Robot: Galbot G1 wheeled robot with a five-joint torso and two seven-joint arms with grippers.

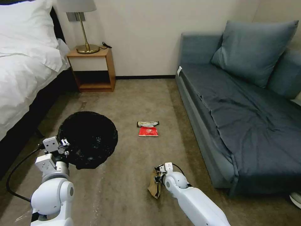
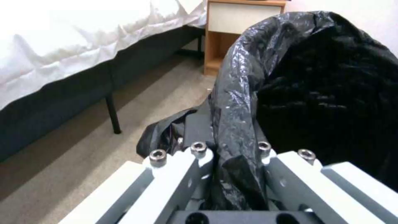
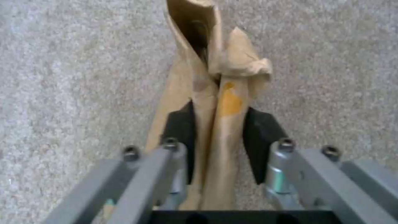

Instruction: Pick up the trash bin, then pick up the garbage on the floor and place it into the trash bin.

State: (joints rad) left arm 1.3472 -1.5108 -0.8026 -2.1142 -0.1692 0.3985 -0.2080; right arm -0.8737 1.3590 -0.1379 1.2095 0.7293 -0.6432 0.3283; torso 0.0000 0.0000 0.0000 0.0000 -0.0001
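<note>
A plain cream wall (image 1: pixel 147 37) was seen across the top of the frame, edged below by a dark skirting strip (image 1: pixel 145 77). The floor was covered with grey-brown carpet (image 1: pixel 131 100). At the upper left, a bed (image 1: pixel 22 62) dressed in white linen over a dark base was placed, and just beside it a wooden nightstand (image 1: pixel 92 69) with an open lower shelf. A brass lamp (image 1: pixel 82 28) with a pale shade was set on top. The right side was occupied by a blue-grey sofa (image 1: pixel 244 119), against whose back a matching cushion (image 1: pixel 254 50) was propped.
</note>
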